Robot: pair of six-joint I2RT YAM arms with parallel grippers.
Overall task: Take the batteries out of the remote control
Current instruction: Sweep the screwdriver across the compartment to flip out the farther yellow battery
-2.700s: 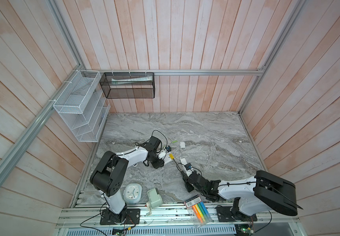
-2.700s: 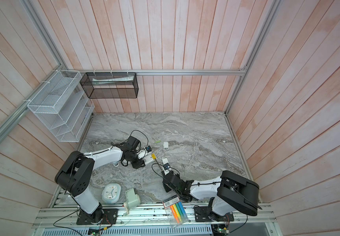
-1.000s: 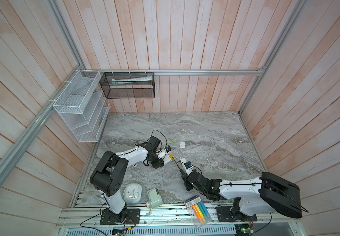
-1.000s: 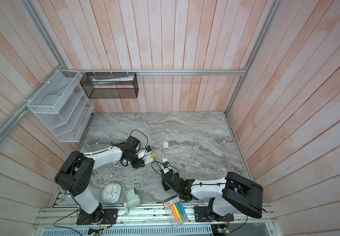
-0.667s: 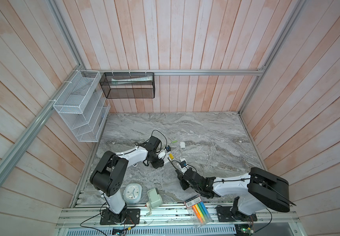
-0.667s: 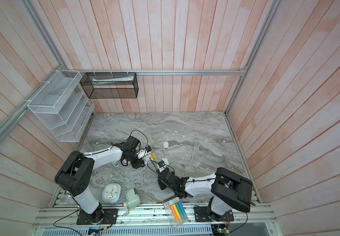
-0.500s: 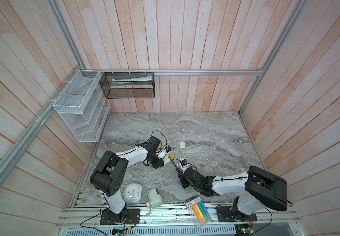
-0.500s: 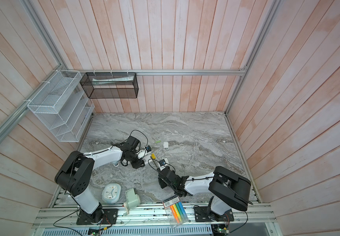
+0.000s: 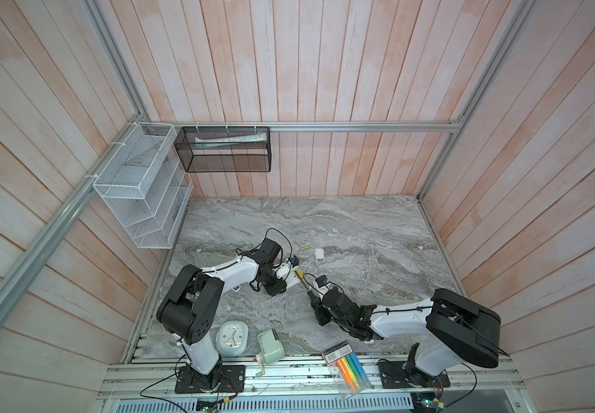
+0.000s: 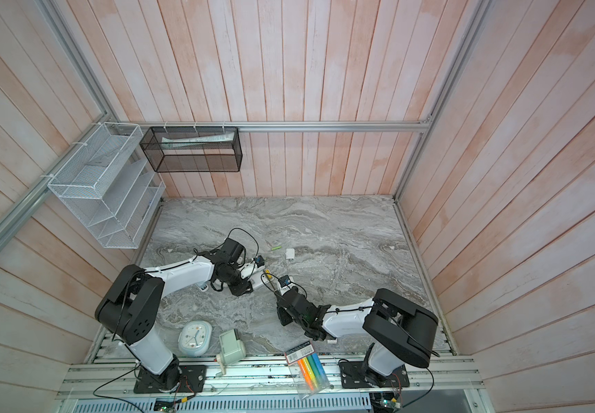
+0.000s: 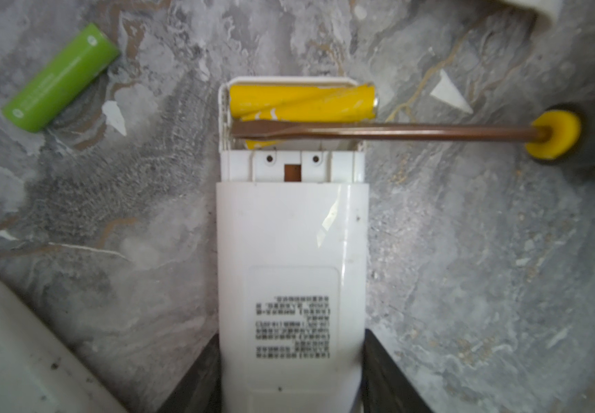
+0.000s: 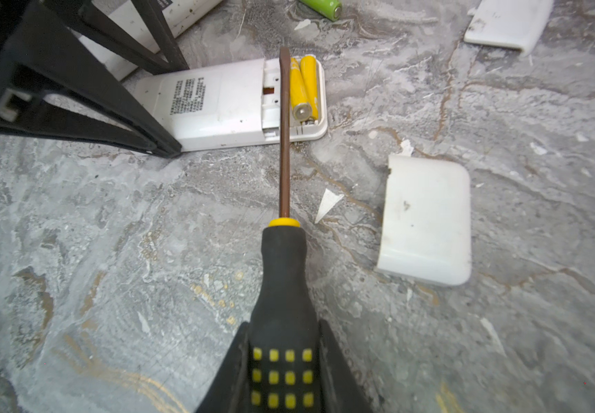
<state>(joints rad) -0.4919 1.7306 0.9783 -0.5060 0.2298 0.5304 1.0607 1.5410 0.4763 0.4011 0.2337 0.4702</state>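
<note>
The white remote control (image 11: 290, 250) lies back up on the marble, and my left gripper (image 11: 290, 357) is shut on its lower body. Its end compartment is uncovered and holds two yellow batteries (image 11: 299, 100), one askew over the other. My right gripper (image 12: 281, 357) is shut on a black-and-yellow screwdriver (image 12: 283, 271). The brown blade (image 11: 396, 130) lies across the compartment, right against the batteries (image 12: 303, 85). A lime green battery (image 11: 60, 77) lies loose on the table, seen in both top views (image 9: 305, 247) (image 10: 276, 247).
A white battery cover (image 12: 426, 221) lies beside the screwdriver, another (image 12: 507, 21) farther off. A second white remote (image 11: 21, 357) sits by my left gripper. Along the front edge are a clock (image 9: 232, 338), a pale green box (image 9: 270, 345) and a highlighter packet (image 9: 348, 368). Wire shelves (image 9: 142, 186) hang on the left wall.
My right arm has moved forward and left, bringing the screwdriver blade onto the remote's battery compartment. The left arm and the remote have stayed put.
</note>
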